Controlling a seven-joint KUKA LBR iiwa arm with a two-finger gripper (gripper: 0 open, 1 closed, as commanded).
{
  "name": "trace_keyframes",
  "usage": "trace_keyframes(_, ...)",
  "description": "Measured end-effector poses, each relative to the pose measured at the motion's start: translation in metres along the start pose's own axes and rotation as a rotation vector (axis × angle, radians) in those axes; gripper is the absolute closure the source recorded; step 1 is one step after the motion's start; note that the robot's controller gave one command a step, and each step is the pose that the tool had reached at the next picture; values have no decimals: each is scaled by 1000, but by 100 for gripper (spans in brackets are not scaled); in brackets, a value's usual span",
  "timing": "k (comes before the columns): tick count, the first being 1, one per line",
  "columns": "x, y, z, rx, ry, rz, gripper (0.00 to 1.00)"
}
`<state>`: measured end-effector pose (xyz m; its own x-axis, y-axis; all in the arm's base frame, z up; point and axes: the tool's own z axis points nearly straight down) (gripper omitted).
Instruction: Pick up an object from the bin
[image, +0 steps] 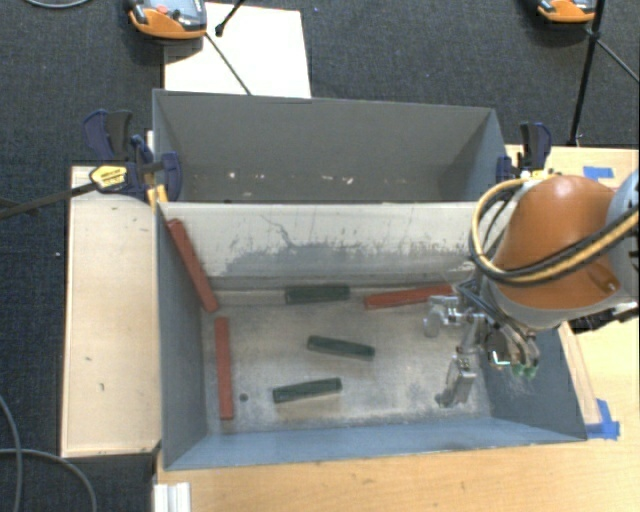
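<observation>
My gripper (458, 385) hangs low over the bin's right side, above bare floor near the front right corner. Nothing shows in it. A red-brown bar (405, 297) lies along the back wall, just up and left of it. A dark green bar (340, 347) rests mid-floor to its left, slightly slanted. Another dark green bar (306, 390) lies nearer the front, further left.
A third dark green bar (317, 294) lies at the back wall, left of the red-brown one. Two more red-brown bars sit on the left: one (192, 265) leaning in the back left corner, one (223, 367) along the left wall. The arm's orange cover overhangs the right rim.
</observation>
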<state>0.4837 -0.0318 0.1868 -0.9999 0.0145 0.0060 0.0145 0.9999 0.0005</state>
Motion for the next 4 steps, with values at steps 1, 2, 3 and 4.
trace_keyframes(1, -2, 0, -4, 0, -8, -1, 0)
trace_keyframes(2, -20, 30, 47, 1, -16, -43, 0)
trace_keyframes(3, -43, 57, 71, 0, -5, -192, 0)
trace_keyframes(4, -62, 105, 116, -1, -8, 73, 100)
